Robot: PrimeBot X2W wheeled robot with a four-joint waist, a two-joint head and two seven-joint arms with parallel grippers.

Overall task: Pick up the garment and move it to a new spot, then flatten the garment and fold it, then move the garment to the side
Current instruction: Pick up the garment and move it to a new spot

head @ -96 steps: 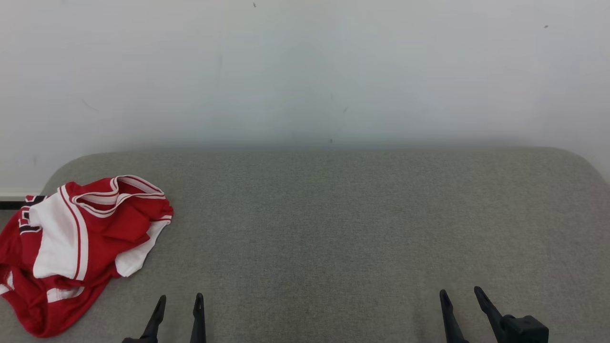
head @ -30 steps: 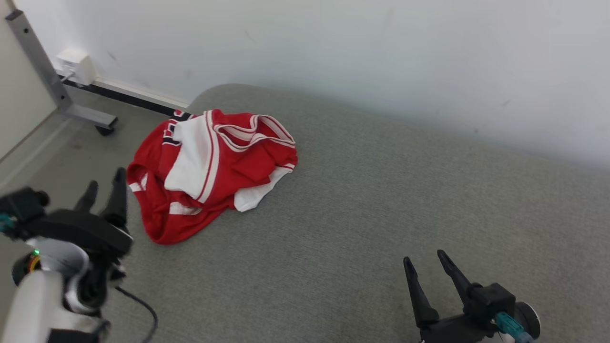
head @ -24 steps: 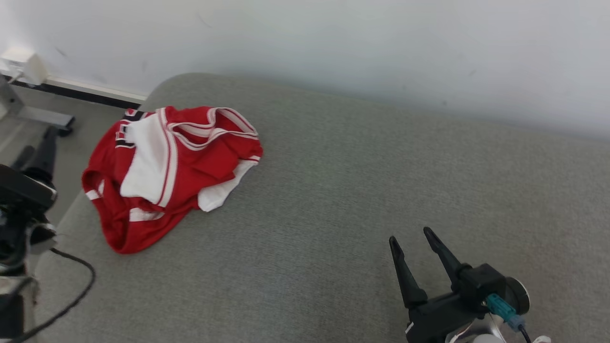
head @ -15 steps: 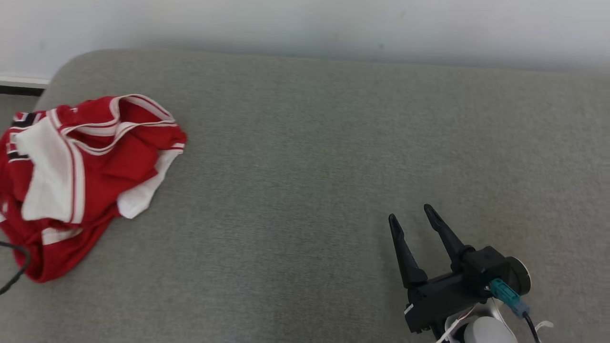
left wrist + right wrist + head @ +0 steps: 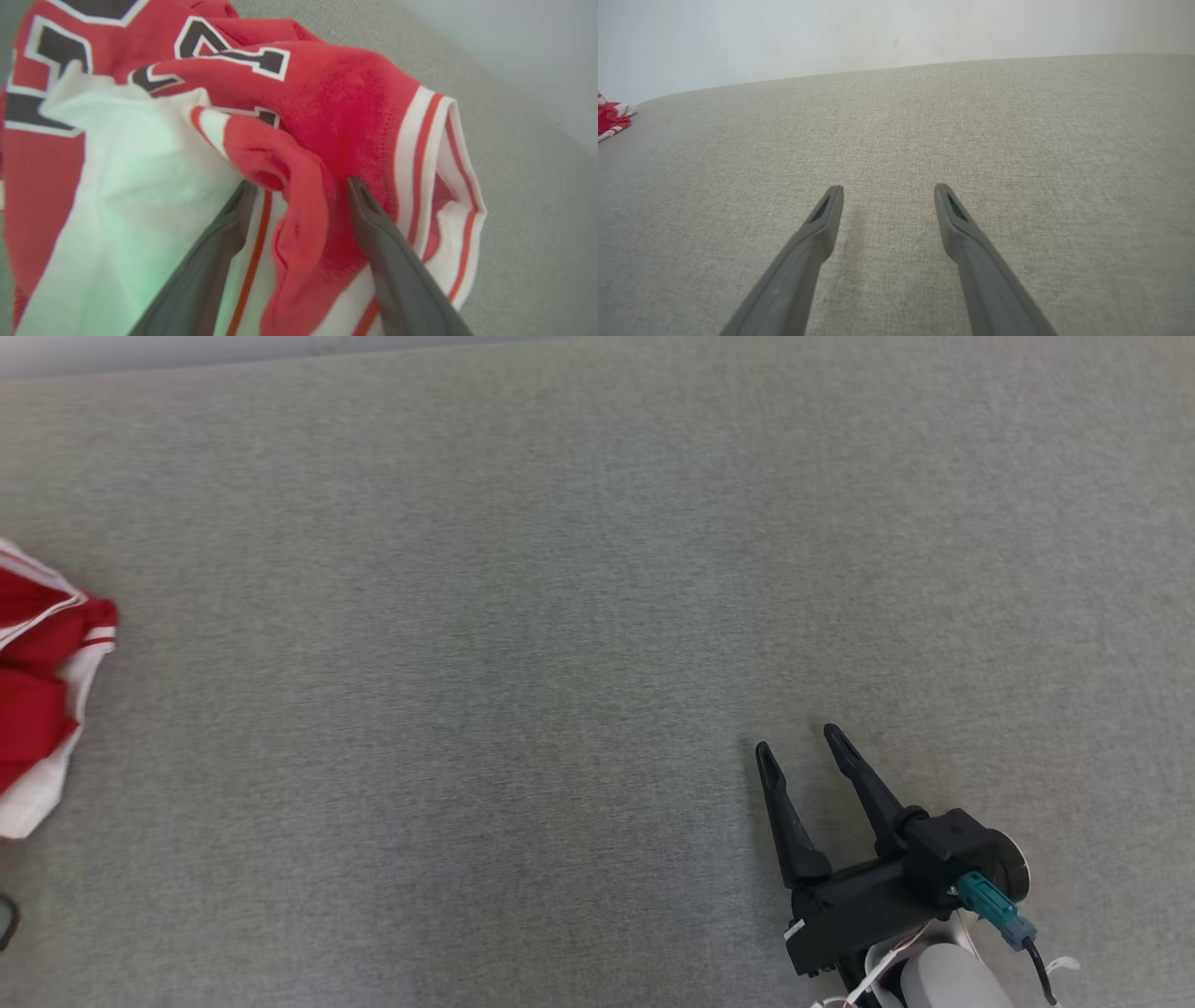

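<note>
The right gripper, a black block with two long dark tapered fingers, sits low over the front right part of the grey fabric surface. Its fingers are spread wide and point away, leaning slightly left. Behind it, the pale rounded wrist carries a teal plug. The left gripper likewise has both dark fingers splayed, with a wide gap between the tips.

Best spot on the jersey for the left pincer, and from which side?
Probably the raised red fold in the crumpled jersey. It stands up inside the open left pincer, so come straight on along it. The flat white panel beside it offers little to pinch.
</note>
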